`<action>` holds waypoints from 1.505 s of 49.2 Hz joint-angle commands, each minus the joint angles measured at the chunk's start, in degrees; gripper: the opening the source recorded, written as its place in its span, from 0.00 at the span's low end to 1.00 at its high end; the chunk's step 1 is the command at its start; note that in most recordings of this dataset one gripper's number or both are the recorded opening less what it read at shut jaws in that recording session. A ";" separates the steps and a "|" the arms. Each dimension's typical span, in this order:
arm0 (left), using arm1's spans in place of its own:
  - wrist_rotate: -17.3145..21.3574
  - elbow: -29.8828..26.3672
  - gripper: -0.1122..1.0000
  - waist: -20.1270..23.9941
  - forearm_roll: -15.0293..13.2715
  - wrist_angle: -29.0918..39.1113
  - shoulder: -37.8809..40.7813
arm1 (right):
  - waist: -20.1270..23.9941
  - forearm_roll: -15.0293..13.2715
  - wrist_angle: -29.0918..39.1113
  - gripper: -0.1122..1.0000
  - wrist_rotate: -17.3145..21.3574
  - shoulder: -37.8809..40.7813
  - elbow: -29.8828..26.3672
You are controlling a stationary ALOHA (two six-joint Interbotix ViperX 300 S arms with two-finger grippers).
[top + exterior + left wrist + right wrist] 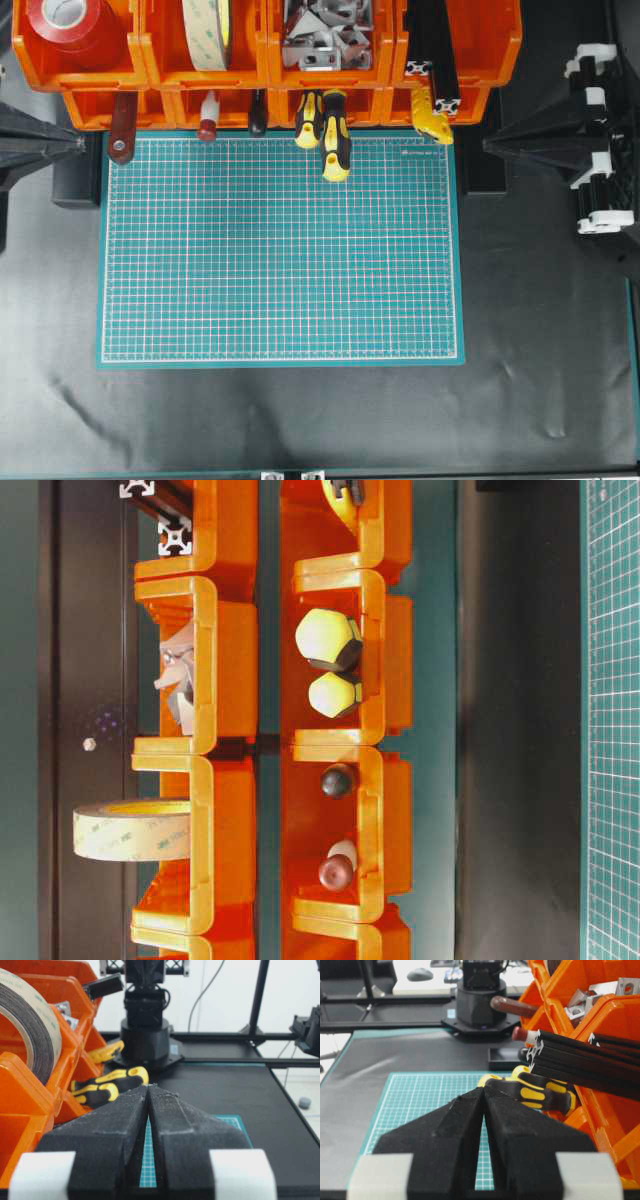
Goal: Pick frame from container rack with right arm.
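Observation:
Two black frame bars lie in the rightmost bins of the orange container rack, their grooved ends poking out toward the mat. In the right wrist view the frame bars run along the right, above and right of my right gripper, which is shut and empty. From overhead the right gripper hovers just right of the mat's top corner, below the frame bin. Over at the left edge my left gripper is also shut, its tips touching. The frame ends show at table level too.
Two yellow-and-black screwdrivers stick out of a lower bin onto the green cutting mat. Other bins hold red tape, a tape roll, metal brackets and dark-handled tools.

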 commanded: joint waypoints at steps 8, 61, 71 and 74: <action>-2.64 -5.54 0.10 -0.26 2.11 6.50 0.09 | 1.58 0.97 6.68 0.10 3.87 -0.26 -4.39; -5.27 -8.88 0.10 -2.20 2.11 15.82 -1.14 | 26.46 -41.13 78.66 0.10 21.36 28.74 -48.52; -5.27 -8.96 0.10 -3.78 2.11 15.82 -1.14 | 34.45 -57.30 87.45 0.10 29.53 32.43 -46.32; -5.27 -8.96 0.10 -4.31 2.11 15.82 -1.14 | 35.86 -57.92 89.47 0.10 29.53 33.13 -46.41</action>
